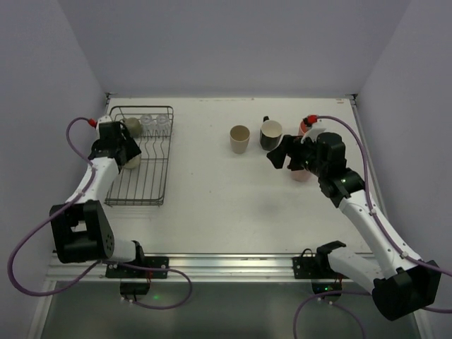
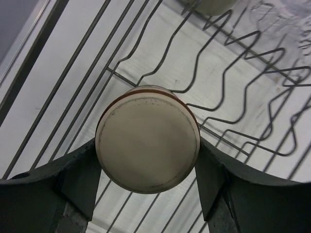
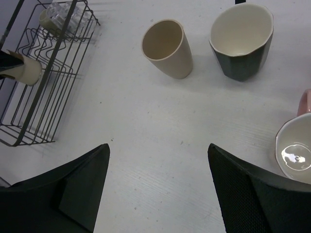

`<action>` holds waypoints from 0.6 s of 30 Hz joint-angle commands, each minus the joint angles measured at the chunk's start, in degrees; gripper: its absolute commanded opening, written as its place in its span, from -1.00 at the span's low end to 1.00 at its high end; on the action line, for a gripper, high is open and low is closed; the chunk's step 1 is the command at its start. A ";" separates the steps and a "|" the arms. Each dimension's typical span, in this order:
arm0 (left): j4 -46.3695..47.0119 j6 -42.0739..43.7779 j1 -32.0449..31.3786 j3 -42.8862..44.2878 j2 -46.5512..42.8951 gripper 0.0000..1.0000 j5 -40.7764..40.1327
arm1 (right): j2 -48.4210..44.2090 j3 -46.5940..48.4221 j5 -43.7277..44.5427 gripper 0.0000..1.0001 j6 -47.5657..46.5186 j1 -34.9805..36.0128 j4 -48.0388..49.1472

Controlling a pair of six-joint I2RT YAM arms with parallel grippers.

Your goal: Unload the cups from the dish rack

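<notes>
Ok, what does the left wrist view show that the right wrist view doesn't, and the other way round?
Left wrist only: a close look at the base of the cream cup, ringed by a brown band, with the left gripper closed against both its sides. Right wrist only: the beige tumbler and black mug upright on the table, a pale pink mug at the right edge, and the right gripper open and empty. Both: the wires of the dish rack and that same cream cup in it, small at the right wrist view's far left.
</notes>
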 commanded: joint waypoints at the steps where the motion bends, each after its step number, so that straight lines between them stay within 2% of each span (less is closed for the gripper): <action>1: 2.35 -1.53 -0.23 -1.43 -9.40 -0.26 4.70 | 0.75 0.52 -0.71 0.67 0.30 1.18 1.80; 7: 2.35 -2.23 -2.69 -6.17 -24.16 -0.40 15.32 | 1.54 1.05 -0.71 0.69 3.45 6.97 4.51; 10: 2.26 -4.33 -2.78 -8.46 -30.84 -0.46 22.96 | 2.15 1.05 4.12 0.70 7.58 15.39 8.81; 13: 8.75 -9.33 -3.39 -12.84 -35.25 -0.46 37.28 | 3.56 -0.97 1.32 0.71 14.17 20.58 19.86; 15: 18.23 -16.35 -4.62 -17.50 -36.91 -0.46 47.27 | 6.00 -2.99 -0.26 0.68 19.60 22.71 29.89; 17: 30.75 -23.98 -7.17 -22.40 -37.71 -0.47 51.45 | 8.30 -3.26 -0.80 0.66 22.00 25.78 36.65; 18: 33.87 -26.20 -8.83 -23.66 -38.15 -0.48 52.95 | 10.66 -2.82 -0.10 0.64 22.88 26.75 37.56</action>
